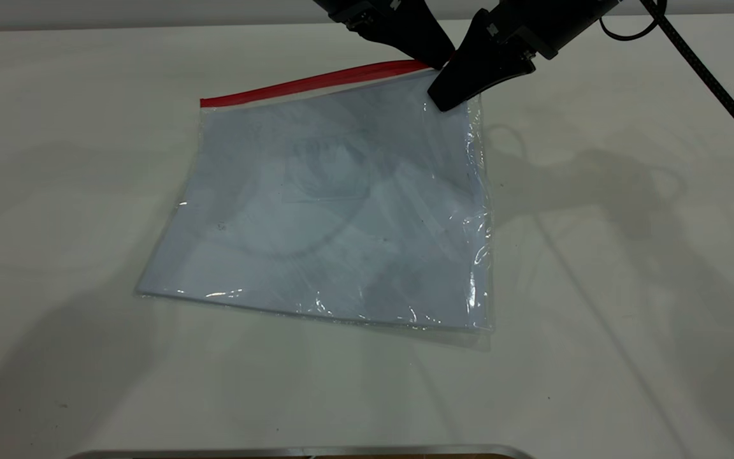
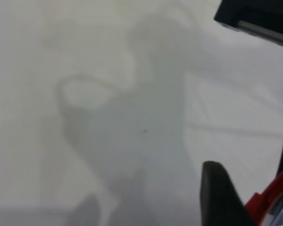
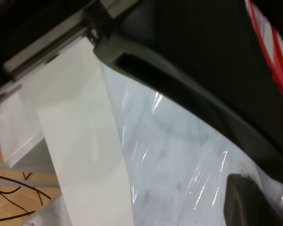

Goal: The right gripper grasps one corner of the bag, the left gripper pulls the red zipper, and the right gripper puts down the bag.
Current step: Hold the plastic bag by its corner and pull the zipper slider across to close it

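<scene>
Both end effectors at bag (image 1: 335, 210) far corner (image 1: 453, 80), w/ red zipper (image 1: 316, 81).

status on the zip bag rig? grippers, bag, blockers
Right gripper shut on the bag's far right corner. Left gripper at the red zipper's right end, beside it. Bag held up by right gripper. Nothing in the way.
</scene>
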`<state>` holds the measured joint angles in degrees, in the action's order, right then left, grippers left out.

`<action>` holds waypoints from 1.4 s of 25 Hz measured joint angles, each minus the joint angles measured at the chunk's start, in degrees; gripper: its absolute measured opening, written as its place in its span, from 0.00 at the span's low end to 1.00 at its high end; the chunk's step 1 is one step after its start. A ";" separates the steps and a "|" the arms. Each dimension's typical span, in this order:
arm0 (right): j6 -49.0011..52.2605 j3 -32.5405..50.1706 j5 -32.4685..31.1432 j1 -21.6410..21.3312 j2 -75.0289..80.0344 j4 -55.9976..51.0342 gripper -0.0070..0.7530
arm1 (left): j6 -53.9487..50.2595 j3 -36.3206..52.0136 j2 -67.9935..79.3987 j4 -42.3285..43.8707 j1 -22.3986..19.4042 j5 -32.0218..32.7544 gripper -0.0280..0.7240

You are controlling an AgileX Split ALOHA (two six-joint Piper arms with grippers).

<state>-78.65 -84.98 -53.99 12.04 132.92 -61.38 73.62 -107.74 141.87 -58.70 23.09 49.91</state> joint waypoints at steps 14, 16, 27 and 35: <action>0.00 0.00 -0.05 0.00 0.00 0.01 0.05 | 1.00 -0.07 0.00 -0.14 0.00 1.37 0.31; 0.00 0.00 -0.05 0.00 0.00 0.01 0.05 | 1.25 -0.07 0.00 -0.14 0.00 1.37 0.30; 0.31 0.00 -0.28 -1.36 0.00 -0.70 0.05 | 3.14 -0.07 0.00 -0.53 0.00 0.53 0.17; 0.44 0.00 -0.33 -1.84 0.00 -1.44 0.05 | 4.16 -0.07 0.00 -0.77 -0.35 0.47 0.13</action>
<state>-78.21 -84.98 -54.32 10.21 132.92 -62.83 77.78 -107.80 141.87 -59.47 22.74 50.38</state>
